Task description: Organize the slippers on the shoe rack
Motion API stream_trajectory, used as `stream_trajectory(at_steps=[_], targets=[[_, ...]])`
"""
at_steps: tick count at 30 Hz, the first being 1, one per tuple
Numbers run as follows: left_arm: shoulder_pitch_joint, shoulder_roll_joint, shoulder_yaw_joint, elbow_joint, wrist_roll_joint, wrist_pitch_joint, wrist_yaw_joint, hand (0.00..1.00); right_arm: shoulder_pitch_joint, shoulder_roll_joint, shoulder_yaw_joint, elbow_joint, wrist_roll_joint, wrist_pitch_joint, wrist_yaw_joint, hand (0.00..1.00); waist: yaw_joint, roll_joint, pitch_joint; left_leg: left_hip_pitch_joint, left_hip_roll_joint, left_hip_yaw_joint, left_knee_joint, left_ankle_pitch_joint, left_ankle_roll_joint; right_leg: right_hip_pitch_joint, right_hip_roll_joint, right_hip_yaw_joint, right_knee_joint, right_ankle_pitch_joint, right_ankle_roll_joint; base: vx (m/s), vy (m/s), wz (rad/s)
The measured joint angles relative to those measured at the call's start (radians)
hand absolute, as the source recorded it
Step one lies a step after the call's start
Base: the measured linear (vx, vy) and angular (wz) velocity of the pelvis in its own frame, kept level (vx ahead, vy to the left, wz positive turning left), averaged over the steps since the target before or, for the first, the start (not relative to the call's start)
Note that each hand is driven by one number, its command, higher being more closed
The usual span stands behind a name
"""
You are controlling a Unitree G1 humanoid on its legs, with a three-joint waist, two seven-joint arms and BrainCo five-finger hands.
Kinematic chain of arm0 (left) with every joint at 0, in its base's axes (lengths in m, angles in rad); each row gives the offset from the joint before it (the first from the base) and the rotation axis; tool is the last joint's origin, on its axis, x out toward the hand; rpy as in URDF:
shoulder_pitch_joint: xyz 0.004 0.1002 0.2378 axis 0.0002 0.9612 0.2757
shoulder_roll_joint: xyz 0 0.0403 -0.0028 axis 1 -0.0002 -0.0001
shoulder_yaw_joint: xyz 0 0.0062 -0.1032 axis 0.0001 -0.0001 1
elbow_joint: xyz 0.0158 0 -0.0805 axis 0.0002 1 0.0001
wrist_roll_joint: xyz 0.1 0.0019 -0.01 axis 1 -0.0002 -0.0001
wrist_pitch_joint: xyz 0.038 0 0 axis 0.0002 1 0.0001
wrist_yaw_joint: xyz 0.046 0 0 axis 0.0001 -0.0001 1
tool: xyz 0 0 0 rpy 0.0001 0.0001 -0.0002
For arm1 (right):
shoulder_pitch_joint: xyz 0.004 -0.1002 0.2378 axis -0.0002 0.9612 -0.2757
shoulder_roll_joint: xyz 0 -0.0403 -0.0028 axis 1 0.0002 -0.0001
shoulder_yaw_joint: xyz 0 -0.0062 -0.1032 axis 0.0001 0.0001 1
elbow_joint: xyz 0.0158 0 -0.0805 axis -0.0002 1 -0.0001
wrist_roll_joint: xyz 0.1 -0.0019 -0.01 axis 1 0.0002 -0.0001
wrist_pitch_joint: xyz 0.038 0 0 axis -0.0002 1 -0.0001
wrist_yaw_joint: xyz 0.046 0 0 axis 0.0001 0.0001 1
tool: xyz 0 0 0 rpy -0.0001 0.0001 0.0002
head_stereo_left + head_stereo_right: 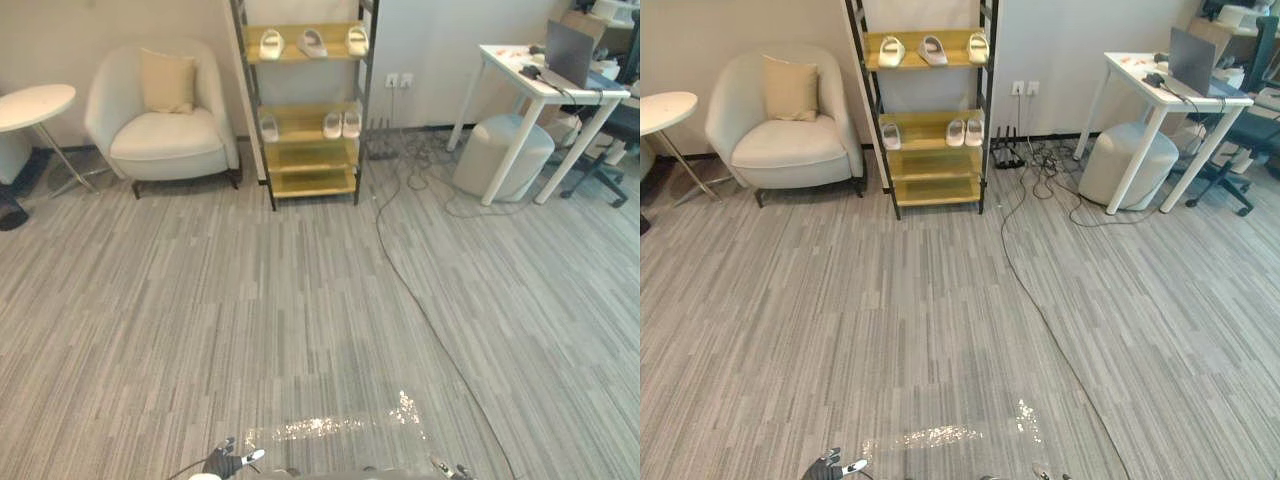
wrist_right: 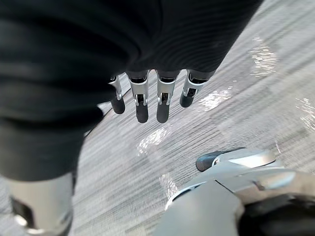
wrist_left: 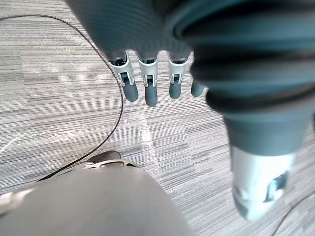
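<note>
Shoe rack (image 1: 310, 182) far ahead at the wall, armchair (image 1: 165, 115) just left of it; slippers (image 1: 311, 43) sit on its top and middle shelves, three each. My left hand (image 3: 149, 78) and right hand (image 2: 141, 98) hang low over the carpet (image 1: 300, 320), fingers straight and relaxed, both empty

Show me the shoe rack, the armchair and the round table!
shoe rack (image 1: 310, 183), left eye view, bare bottom shelf.
armchair (image 1: 165, 145), left eye view, seat cushion.
round table (image 1: 30, 105), left eye view, white top.

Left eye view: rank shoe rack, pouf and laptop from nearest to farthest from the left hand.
From the left hand:
1. shoe rack, ahead, against the wall.
2. pouf, ahead right, by the desk.
3. laptop, far right, on the desk.
</note>
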Motion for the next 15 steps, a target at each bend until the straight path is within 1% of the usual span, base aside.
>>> stream_trajectory(at_steps=[2,5,8,13,15], targets=[[-0.002,0.0,0.0,0.009,0.004,0.0,0.0,0.0,-0.003,0.003,-0.003,0.003,-0.003,-0.008,0.0,0.0,-0.001,-0.004,0.001,0.014,-0.002,0.0,-0.009,0.002,-0.003,0.022,0.0,-0.006,-0.019,0.001,0.003,0.08,-0.018,0.06],[-0.01,0.002,-0.002,0.01,0.019,0.0,-0.001,0.0,-0.018,0.006,-0.004,0.004,-0.009,-0.009,0.001,0.0,-0.002,-0.007,0.006,0.03,-0.005,-0.001,-0.039,0.013,-0.021,0.033,0.0,-0.022,-0.033,0.0,0.005,0.04,-0.031,0.11],[-0.013,0.002,-0.002,0.01,0.021,-0.001,-0.001,0.0,-0.029,0.006,-0.004,0.005,-0.01,-0.01,0.002,0.0,-0.001,-0.008,0.022,0.045,-0.004,-0.001,-0.048,0.018,-0.028,0.045,0.0,-0.031,-0.038,-0.001,0.006,0.0,-0.04,0.09],[-0.014,0.003,-0.013,0.01,0.031,-0.001,-0.001,0.0,-0.04,0.006,-0.003,0.004,-0.022,-0.01,0.002,0.0,-0.002,-0.008,0.023,0.053,-0.004,-0.001,-0.075,0.032,-0.026,0.045,0.003,-0.038,-0.04,-0.003,0.009,-0.02,-0.021,0.03],[-0.015,0.005,-0.021,0.01,0.031,-0.001,-0.001,0.0,-0.041,0.005,-0.001,0.0,-0.05,-0.01,0.002,0.0,-0.002,-0.01,0.023,0.056,-0.004,0.002,-0.084,0.034,-0.022,0.047,0.004,-0.039,-0.046,-0.001,0.008,0.0,0.0,0.0]])
